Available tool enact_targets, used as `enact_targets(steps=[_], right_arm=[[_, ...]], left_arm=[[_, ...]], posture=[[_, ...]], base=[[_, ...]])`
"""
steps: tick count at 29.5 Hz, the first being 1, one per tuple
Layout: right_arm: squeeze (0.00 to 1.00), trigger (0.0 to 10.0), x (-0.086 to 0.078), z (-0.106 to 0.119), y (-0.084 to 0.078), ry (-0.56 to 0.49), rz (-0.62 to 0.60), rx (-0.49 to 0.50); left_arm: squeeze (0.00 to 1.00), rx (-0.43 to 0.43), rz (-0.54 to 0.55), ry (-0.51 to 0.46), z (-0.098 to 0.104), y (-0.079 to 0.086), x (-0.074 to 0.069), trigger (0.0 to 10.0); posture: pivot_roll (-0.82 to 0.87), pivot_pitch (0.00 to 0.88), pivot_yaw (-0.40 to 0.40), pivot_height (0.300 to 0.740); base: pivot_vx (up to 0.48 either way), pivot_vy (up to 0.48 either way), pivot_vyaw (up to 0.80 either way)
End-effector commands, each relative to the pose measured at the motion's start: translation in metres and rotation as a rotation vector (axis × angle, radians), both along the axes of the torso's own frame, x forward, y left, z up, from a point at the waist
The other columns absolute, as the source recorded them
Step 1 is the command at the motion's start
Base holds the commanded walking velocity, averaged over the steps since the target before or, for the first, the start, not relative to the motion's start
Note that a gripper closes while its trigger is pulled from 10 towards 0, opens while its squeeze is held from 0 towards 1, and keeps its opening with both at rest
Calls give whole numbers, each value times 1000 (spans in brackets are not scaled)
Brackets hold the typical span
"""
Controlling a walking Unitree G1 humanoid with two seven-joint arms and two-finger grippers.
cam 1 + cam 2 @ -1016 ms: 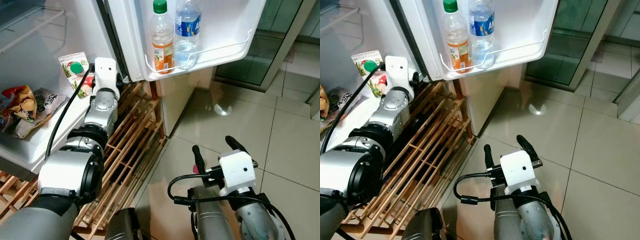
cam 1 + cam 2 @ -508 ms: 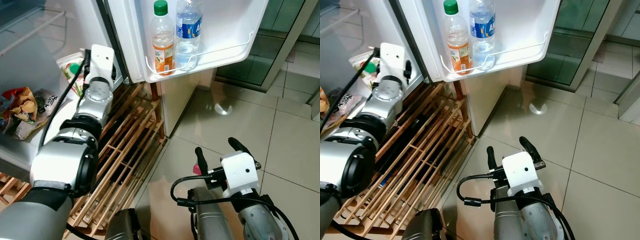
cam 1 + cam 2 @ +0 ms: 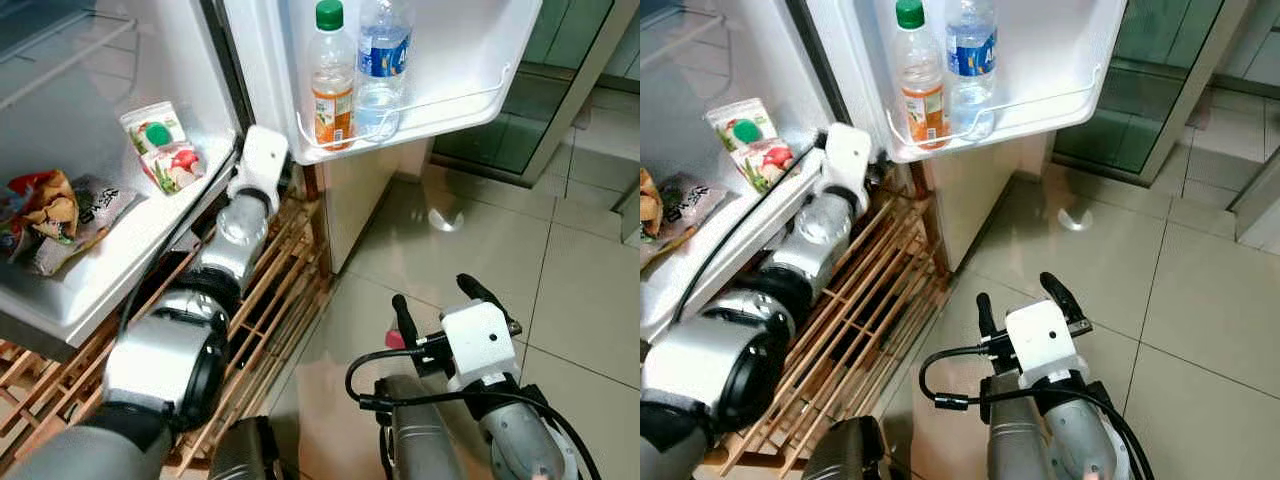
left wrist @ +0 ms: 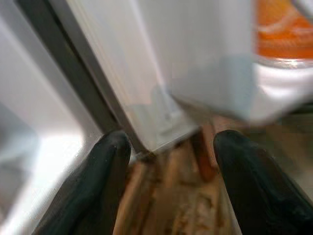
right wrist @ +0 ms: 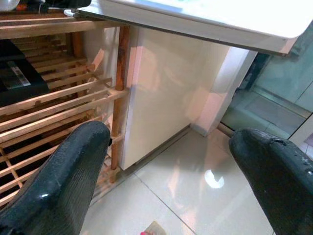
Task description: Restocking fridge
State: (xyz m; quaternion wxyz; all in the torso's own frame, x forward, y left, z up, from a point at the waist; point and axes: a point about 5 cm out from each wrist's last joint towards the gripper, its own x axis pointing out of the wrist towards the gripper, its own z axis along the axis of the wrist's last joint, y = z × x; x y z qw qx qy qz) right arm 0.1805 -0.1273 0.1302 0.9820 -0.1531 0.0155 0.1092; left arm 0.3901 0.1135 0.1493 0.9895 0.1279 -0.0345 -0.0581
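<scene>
Glossy beige tiled floor (image 3: 560,270), slatted wooden rack (image 3: 855,310), green glass door (image 3: 560,75)

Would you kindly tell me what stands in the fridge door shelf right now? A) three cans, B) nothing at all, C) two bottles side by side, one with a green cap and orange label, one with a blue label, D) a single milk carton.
C: the door shelf holds a green-capped bottle with an orange label and, right beside it, a clear bottle with a blue label.
</scene>
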Motion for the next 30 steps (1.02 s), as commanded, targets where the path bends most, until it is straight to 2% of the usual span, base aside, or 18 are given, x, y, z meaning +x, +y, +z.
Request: enact_targets(steps=[1,2,3,4,5,6,9,12,18,21,24,26,30], right_arm=[[388,10000,-3,-4,1,17,8,1],[388,10000,-3,-5,2,21,11,2],[388,10000,-3,-5,2,21,11,2],[388,10000,-3,-6,2,24,12,3],[388,10000,-2,-6,2,24,13,5],[388,10000,-2,-7,2,25,14,6],[392,10000,1,-7,5,22,30,16],[392,10000,2,-6,7,18,43,25],[392,10000,1,5,10,-28,77,84],[400,10000,3,12,12,-51,104,105],[396,10000,4,14,12,-57,110,105],[396,10000,4,15,12,-58,113,105],[400,10000,2,13,14,-47,122,105]], left_arm=[[0,-11,-12,-55,8,3,-1,10000],[0,-19,14,-72,0,12,-10,10000],[0,-19,14,-72,0,12,-10,10000],[0,-25,68,-80,-5,24,-17,10000],[0,-45,95,-77,-6,29,-19,10000],[0,-60,110,-75,-6,32,-20,10000],[0,-32,227,-117,-2,48,-19,10000],[0,-42,287,-127,2,55,-16,10000],[0,-71,343,-108,7,54,-11,10000],[0,-71,363,-110,11,49,-6,10000],[0,-76,397,-113,12,47,-5,10000],[0,-107,479,-105,11,46,-5,10000],[0,-132,493,-89,8,35,-5,10000]], posture=[[-439,78,113,638],[-430,74,113,638],[-430,74,113,638],[-423,72,111,638],[-417,71,109,638],[-410,69,107,638],[-404,69,101,638],[-405,75,97,638],[-419,84,95,638],[-428,92,93,638],[-428,97,91,638],[-433,101,89,638],[-440,111,88,638]], base=[[0,0,0],[0,0,0],[0,0,0],[0,0,0],[0,0,0],[0,0,0],[0,0,0],[0,0,0],[0,0,0],[0,0,0],[0,0,0],[0,0,0],[0,0,0]])
